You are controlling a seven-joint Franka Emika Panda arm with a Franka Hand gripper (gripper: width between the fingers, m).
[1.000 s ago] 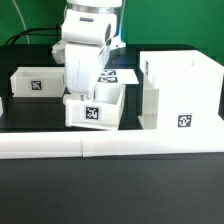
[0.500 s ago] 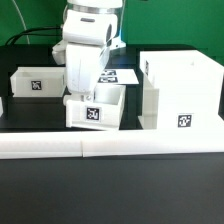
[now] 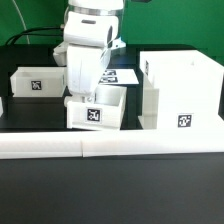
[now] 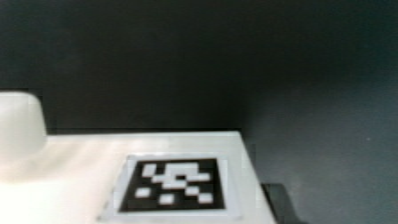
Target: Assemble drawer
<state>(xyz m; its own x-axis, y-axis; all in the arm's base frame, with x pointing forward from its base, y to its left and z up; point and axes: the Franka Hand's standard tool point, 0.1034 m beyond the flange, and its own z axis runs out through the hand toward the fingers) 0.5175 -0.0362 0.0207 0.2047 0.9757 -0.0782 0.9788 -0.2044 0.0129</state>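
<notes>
Drawer tray (image 3: pixel 96 116) w/ end effector (image 3: pixel 84 98) at edge, housing (image 3: pixel 180 85) nearby

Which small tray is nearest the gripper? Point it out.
The tray beside the housing; the gripper hangs over it. The other tray stands apart.

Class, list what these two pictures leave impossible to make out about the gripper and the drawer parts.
1. Gripper: exterior view, fingertips hidden by the arm and middle tray; open or shut unclear.
2. Wrist view: blurred; the tag too soft to read, one finger cut off by the edge.
3. Marker board: exterior view, mostly behind the arm.
</notes>
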